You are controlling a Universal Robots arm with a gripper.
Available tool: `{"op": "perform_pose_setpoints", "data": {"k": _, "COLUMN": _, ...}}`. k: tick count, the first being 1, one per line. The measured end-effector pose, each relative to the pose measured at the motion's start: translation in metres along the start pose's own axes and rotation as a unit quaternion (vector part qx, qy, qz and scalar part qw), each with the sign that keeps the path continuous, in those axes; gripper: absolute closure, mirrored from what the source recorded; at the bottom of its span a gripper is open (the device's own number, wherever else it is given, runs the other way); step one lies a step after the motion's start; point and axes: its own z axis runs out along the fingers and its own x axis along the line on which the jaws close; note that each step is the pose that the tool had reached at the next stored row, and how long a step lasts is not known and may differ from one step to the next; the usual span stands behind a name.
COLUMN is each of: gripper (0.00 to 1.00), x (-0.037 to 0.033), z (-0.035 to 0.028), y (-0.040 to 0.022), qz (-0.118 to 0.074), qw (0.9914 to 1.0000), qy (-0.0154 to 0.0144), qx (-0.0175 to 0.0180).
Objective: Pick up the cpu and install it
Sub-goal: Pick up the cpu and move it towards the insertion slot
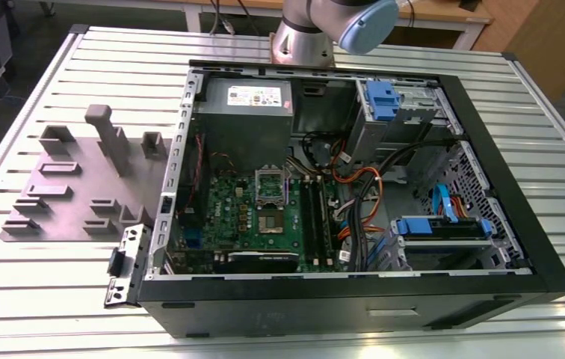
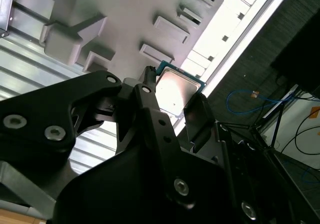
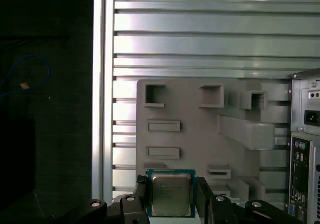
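Observation:
The cpu (image 3: 171,193), a thin square chip with a pale metal top and a green rim, sits between my gripper's (image 3: 170,196) two black fingers (image 3: 141,191), which are shut on its opposite edges. In the second wrist view the cpu (image 2: 176,88) catches the light in the gripper (image 2: 175,98). It hangs well above the grey fixture plate (image 3: 190,134) with its upright blocks. In the exterior view the open computer case (image 1: 522,224) lies on the table with the green motherboard (image 1: 232,213) and its socket (image 1: 270,218) facing up.
The grey fixture plate (image 1: 73,191) lies at the exterior view's left of the case on the slatted aluminium table (image 1: 43,299). The arm's base (image 1: 300,41) stands behind the case. Cables (image 1: 357,187), drive bays (image 1: 442,228) and the power supply (image 1: 247,101) crowd the case interior.

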Motion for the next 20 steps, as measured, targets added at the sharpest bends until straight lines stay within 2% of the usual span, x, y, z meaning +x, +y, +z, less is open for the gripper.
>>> {"op": "perform_pose_setpoints", "data": {"k": 20, "gripper": 0.53, "x": -0.0049, "z": 0.0, "y": 0.0, "qz": 0.0, "qw": 1.0, "qy": 0.0, "qx": 0.0}}
